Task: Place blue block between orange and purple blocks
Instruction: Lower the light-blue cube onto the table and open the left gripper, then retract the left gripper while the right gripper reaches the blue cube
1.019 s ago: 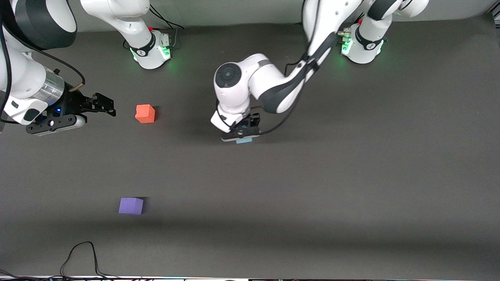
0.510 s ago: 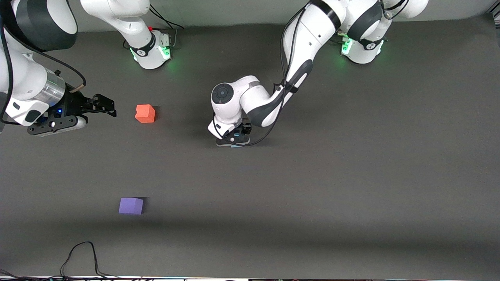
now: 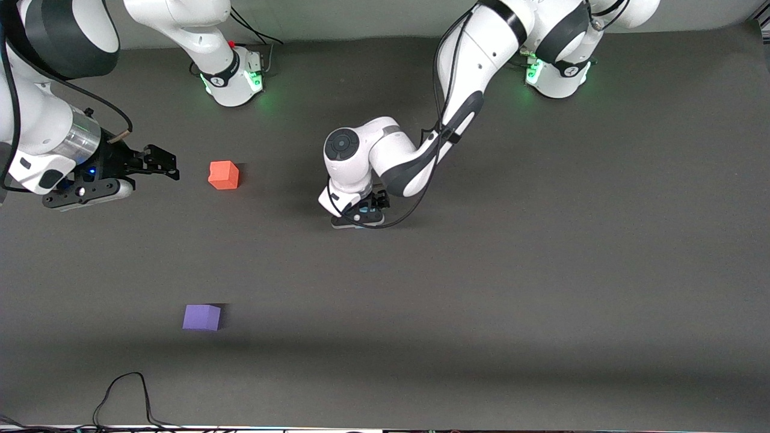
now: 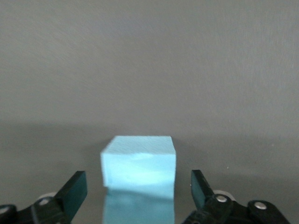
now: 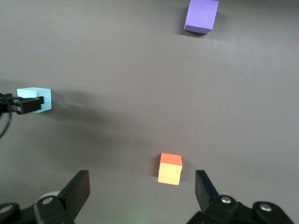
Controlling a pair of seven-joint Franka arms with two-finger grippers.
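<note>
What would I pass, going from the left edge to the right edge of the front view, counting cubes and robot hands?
Right gripper → purple block → orange block → left gripper, down around the blue block.

You see a dark grey matte surface (image 3: pixel 541 270) spread across the view, and a black cable (image 3: pixel 123 394) looping on it at the edge nearest the front camera.

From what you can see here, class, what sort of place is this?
Probably a robotics lab or test bench: two robot arms fixed to a dark mat-covered table, small foam cubes, orange, purple and blue, and loose cables along the edge.
</note>
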